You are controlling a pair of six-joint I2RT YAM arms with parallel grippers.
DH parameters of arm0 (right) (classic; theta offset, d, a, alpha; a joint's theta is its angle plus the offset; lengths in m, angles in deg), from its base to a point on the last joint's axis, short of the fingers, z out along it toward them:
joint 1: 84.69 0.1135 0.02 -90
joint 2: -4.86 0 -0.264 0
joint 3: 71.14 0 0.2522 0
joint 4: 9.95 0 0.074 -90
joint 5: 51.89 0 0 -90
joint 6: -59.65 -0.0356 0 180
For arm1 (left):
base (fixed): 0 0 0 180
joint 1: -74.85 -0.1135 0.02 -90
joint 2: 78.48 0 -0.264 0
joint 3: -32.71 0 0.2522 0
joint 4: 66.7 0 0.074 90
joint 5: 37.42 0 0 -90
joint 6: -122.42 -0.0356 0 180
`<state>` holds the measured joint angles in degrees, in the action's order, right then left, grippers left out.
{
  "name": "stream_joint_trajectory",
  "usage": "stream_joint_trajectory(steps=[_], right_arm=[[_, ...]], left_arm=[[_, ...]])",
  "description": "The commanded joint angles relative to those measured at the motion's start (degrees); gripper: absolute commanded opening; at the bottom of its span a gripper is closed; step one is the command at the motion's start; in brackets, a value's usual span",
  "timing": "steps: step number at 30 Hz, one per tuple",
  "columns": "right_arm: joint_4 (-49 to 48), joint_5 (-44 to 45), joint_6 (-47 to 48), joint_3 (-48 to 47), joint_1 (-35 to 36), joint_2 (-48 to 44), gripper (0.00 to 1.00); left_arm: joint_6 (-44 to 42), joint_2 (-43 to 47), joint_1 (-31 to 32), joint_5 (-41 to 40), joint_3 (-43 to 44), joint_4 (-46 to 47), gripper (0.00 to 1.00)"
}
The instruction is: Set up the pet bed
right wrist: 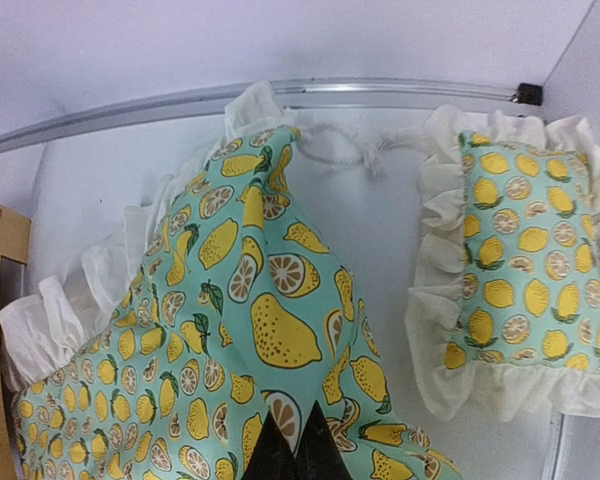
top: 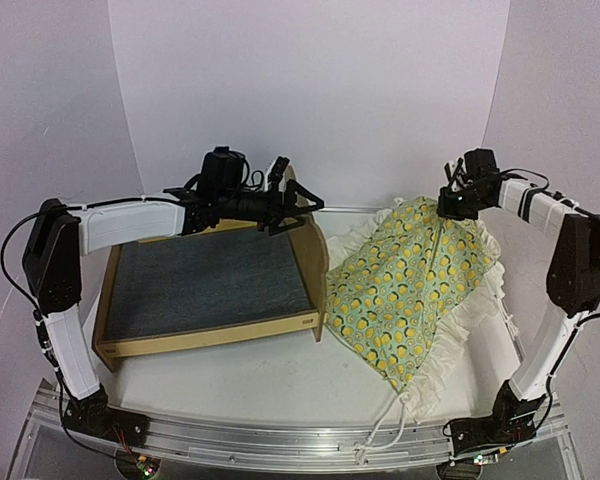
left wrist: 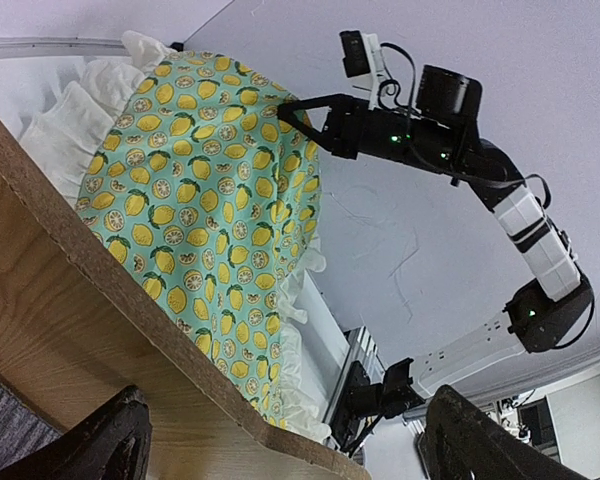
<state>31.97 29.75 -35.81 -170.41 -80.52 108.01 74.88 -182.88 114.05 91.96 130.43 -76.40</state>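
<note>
White walls enclose a white table [top: 230, 385]. Seen from the top camera, the pet bed [top: 205, 285] sits toward 9 o'clock on the table. It is a light plywood frame with low rails, a flat dark grey-blue mattress pad and a tall curved headboard [top: 310, 262] at its 3 o'clock end. The left gripper [top: 298, 208] hangs over the headboard with its claw spread wide and gripping nothing. In the left wrist view the headboard edge runs between the fingers; contact cannot be determined. Toward 3 o'clock, just beside the headboard, lies a lemon-print ruffled blanket [top: 410, 290]. The right gripper [top: 458, 205] has its claw pressed together, pinching the blanket's raised peak at 12 o'clock. A matching ruffled pillow [right wrist: 525, 260] lies near the blanket.
</note>
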Motion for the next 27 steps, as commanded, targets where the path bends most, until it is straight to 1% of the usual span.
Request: stream_joint_trajectory(steps=[1, 5, 6, 8, 10, 12, 14, 16, 19, 21, 24, 27], right_arm=[[-3.11, 11.96, -3.26, -1.32, 0.03, -9.07, 0.0], [-4.24, 24.6, -2.82, -3.32, 0.05, -14.88, 0.0], [-4.89, 26.22, -2.43, -3.82, 0.02, -16.36, 0.0], [-7.24, 26.68, -1.23, -4.41, 0.02, -19.94, 0.0], [-9.87, 25.36, -1.08, -4.92, 0.05, -22.99, 0.0], [-13.22, 21.61, -1.5, -5.22, 0.05, -25.84, 0.0], [-16.98, 15.79, -1.97, -5.15, 0.0, -28.43, 0.0], [-22.42, 7.94, -2.41, -4.27, 0.01, -30.54, 0.0], [-30.44, -0.48, -3.77, -3.56, -0.02, -32.43, 0.0], [-34.27, -5.48, -5.03, -4.89, 0.03, -32.58, 0.0], [-40.33, -12.45, -9.67, -7.57, 0.04, -31.53, 0.0], [-46.79, -18.19, -17.48, -11.95, -0.02, -28.82, 0.0]], left_arm=[[1.01, -3.98, 1.68, 1.75, 7.39, 3.25, 0.95], [1.7, -9.74, 3.13, 2.96, 15.06, 3.35, 0.95], [1.86, -11.4, 3.5, 3.14, 17.26, 3.4, 0.95], [2.49, -14.91, 4.28, 3.55, 22.11, 3.44, 0.95], [3.47, -18.94, 5.06, 4.0, 28.65, 3.48, 0.96], [4.25, -23.34, 5.99, 4.72, 35.05, 3.55, 0.96], [5.23, -27.13, 6.55, 5.57, 40.46, 3.5, 0.96], [5.75, -29.66, 6.72, 5.96, 43.8, 3.57, 0.95], [2.77, -27.22, 6.36, 5.2, 42.46, 2.06, 0.94], [-2.38, -22.16, 5.89, 3.45, 38.03, -0.74, 0.94], [-10.85, -11.57, 4.66, -1.32, 28.22, -6.72, 0.95], [-14.58, -0.73, 1.95, -4.63, 16.16, -7.7, 0.97]])
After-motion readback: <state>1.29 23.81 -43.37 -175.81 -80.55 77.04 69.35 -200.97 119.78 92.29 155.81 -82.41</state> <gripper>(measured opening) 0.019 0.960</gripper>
